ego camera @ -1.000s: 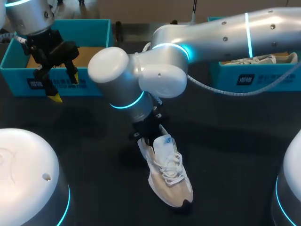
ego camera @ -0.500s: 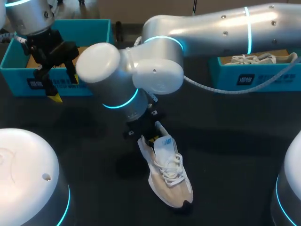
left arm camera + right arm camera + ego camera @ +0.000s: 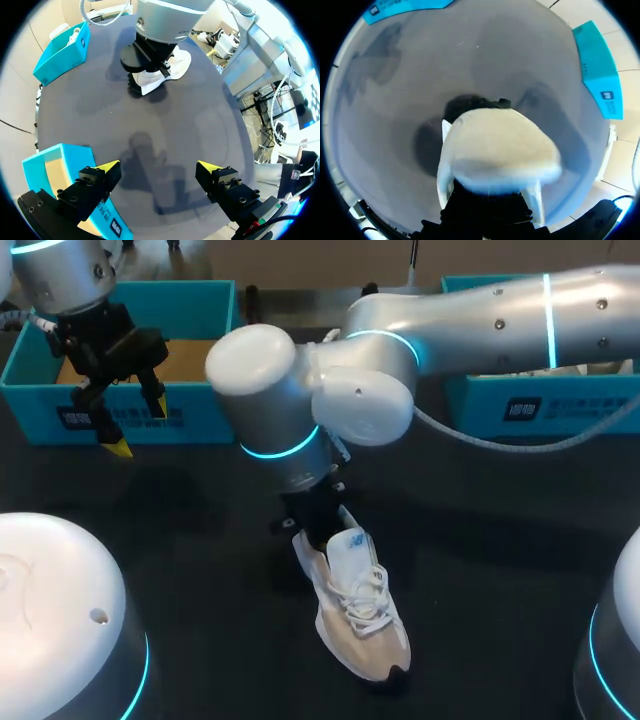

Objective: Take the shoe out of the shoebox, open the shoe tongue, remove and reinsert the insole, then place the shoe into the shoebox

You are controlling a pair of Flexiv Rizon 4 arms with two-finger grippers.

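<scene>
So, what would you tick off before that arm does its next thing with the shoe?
1. Shoe out of its box, on the table: ok.
2. Shoe sitting sole down, laces up: ok.
3. Right arm reaching down at the shoe's heel end: ok.
4. Insole in or out: cannot tell, the arm hides the opening.
5. Left jaws open, empty, well away from the shoe: ok.
6. Left box free to take the shoe: ok.
</scene>
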